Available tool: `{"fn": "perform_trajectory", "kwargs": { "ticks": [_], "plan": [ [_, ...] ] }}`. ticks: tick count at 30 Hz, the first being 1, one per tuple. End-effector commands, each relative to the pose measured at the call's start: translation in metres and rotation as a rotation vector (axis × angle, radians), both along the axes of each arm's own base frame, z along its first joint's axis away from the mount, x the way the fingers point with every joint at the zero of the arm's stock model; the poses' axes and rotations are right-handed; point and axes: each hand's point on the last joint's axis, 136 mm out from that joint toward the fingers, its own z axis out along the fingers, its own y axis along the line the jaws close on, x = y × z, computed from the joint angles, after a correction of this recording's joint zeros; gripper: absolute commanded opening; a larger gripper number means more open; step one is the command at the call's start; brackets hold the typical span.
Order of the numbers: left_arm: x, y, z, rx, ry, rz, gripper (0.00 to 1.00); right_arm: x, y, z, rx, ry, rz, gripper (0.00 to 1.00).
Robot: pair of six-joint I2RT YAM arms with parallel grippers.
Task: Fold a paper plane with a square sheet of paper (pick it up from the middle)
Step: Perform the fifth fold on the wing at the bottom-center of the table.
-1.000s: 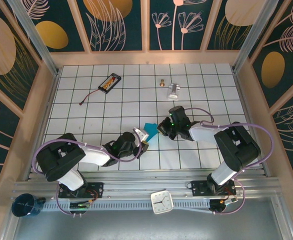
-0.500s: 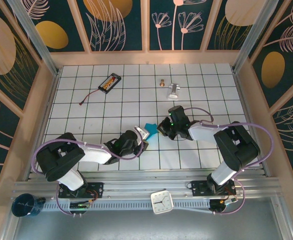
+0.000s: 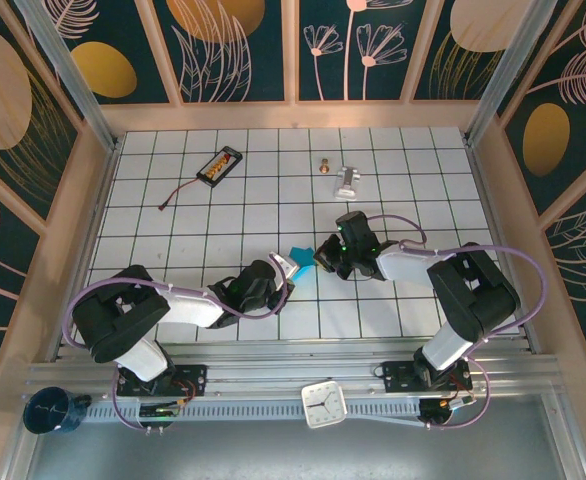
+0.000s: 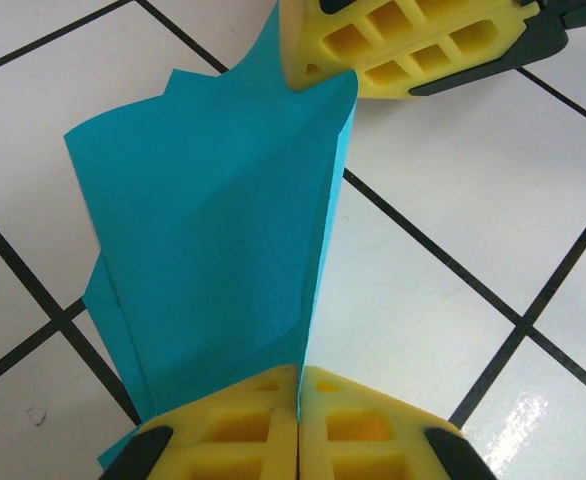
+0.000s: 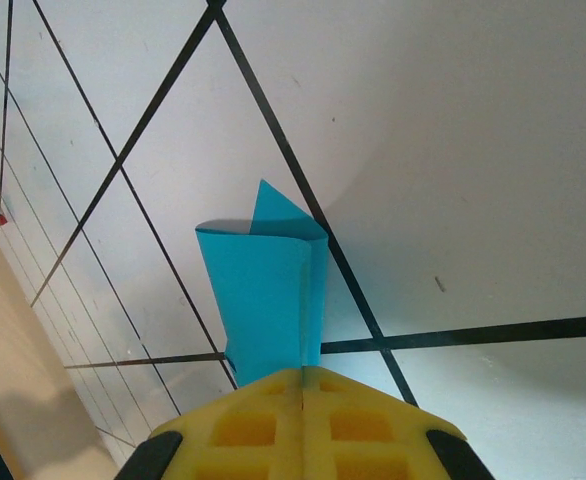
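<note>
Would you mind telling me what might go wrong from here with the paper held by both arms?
Both sets of jaws are shut on opposite ends of the small folded paper; pulling apart may tear it. The paper bows loosely between them, so a crease could set crooked. The jaws sit close together and might collide.

The teal-blue paper (image 4: 213, 230), folded into narrow layered flaps, is pinched between left claw (image 4: 298, 385) and right claw (image 5: 303, 378).
</note>
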Motion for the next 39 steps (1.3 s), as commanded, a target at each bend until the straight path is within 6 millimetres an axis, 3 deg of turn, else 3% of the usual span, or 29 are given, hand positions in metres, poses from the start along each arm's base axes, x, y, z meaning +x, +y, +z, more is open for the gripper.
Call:
{"fn": "perform_trajectory", "kwargs": {
  "ticks": [1,3,12,16,27,39],
  "plan": [
    [-0.004,-0.009,0.004,-0.053,0.019,-0.017,0.04,0.002,0.000,-0.002,-0.033,-0.003,0.001,0.04],
    [-0.005,-0.011,0.005,-0.083,0.033,-0.015,0.00,0.002,-0.001,-0.001,-0.035,-0.005,0.001,0.06],
    [-0.010,-0.012,0.013,-0.252,0.104,0.058,0.00,0.002,-0.007,0.012,-0.049,-0.055,0.007,0.25],
    [-0.012,-0.010,0.023,-0.363,0.121,0.101,0.00,0.000,-0.014,0.018,-0.061,-0.085,0.004,0.29],
    [-0.013,-0.012,0.018,-0.505,0.255,0.179,0.00,0.003,-0.027,0.032,-0.101,-0.145,0.010,0.30],
    [-0.016,-0.005,-0.001,-0.566,0.387,0.256,0.00,0.001,-0.028,0.032,-0.092,-0.145,0.017,0.30]
  ]
}}
